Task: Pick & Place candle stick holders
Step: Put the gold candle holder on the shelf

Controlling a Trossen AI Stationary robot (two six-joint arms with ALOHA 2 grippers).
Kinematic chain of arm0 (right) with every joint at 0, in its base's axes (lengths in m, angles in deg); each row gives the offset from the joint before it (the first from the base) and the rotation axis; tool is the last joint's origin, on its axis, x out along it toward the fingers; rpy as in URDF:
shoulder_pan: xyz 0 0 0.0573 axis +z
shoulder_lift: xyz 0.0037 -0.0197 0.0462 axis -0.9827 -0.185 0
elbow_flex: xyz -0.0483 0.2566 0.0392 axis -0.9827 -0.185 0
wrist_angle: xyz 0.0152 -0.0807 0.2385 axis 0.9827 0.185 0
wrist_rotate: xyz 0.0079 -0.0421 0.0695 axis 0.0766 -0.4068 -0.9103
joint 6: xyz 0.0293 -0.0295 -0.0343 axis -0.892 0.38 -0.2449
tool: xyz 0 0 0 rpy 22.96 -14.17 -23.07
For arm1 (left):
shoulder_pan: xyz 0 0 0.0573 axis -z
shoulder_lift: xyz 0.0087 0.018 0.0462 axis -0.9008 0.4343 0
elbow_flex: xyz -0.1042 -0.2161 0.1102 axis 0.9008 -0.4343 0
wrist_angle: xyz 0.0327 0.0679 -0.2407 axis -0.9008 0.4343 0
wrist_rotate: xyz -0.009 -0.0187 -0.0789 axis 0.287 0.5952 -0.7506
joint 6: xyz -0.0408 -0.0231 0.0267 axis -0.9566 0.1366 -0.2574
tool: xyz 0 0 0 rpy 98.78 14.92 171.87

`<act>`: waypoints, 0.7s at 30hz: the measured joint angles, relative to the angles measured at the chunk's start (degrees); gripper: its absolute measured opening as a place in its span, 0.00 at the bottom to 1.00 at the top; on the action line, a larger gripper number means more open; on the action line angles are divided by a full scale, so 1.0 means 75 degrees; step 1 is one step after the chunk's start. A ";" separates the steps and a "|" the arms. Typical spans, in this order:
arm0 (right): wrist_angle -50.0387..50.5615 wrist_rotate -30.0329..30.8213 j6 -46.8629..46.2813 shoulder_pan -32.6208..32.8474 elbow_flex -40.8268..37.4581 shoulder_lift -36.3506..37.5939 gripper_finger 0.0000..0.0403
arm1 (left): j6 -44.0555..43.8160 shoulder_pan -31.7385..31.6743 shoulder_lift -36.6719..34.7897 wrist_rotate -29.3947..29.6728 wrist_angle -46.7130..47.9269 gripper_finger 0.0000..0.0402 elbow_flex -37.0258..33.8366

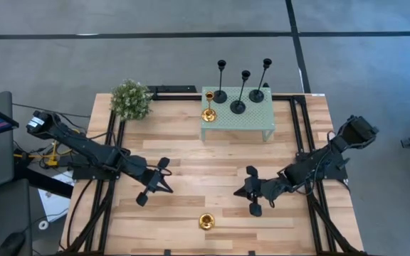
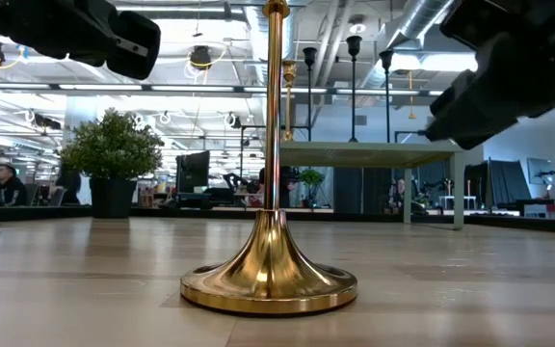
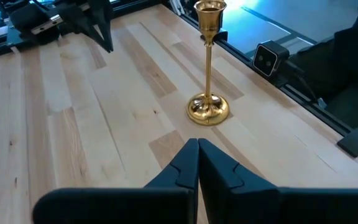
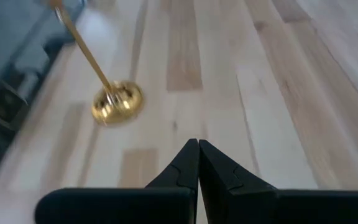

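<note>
High view: gold candle stick holder [image 1: 206, 222] near table [image 1: 191, 156] front edge, between both empty, closed fingers.

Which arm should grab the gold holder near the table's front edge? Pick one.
Close call; I'd lean right. The gold holder stands between both arms; the left gripper faces it squarely in its wrist view, holder upright ahead. The right gripper sees it off to one side, but is slightly nearer.

One gold candle stick holder [image 1: 206, 222] stands upright near the table's [image 1: 191, 153] front edge; behind, the mesh stand [image 1: 251, 121] carries three stemmed holders [image 1: 238, 106] and another gold holder [image 1: 208, 114], plant [image 1: 131, 99] to its left.
</note>
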 joint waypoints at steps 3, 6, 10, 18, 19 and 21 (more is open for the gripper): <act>-0.0576 0.0001 -0.0091 -0.0051 0.0003 -0.0143 0.00 | 0.0000 0.0000 0.0000 0.0001 0.0000 0.02 0.0000; -0.1012 0.0006 -0.0095 -0.0054 0.0003 -0.0296 0.00 | 0.0000 0.0000 0.0000 0.0001 -0.0011 0.02 0.0000; -0.1340 0.0014 -0.0090 -0.0054 0.0006 -0.0486 0.00 | 0.0000 0.0000 0.0000 -0.0001 -0.0032 0.02 0.0000; -0.1736 0.0070 -0.0113 0.0004 0.0006 -0.0857 0.00 | 0.0000 0.0000 0.0000 -0.0002 -0.0058 0.02 0.0006; -0.1774 0.0101 -0.0113 0.0012 0.0006 -0.0882 0.00 | 0.0000 0.0000 0.0000 -0.0002 -0.0058 0.02 0.0006; -0.1922 0.0123 -0.0113 0.0010 0.0006 -0.0935 0.00 | 0.0000 0.0000 0.0000 -0.0002 -0.0058 0.02 0.0006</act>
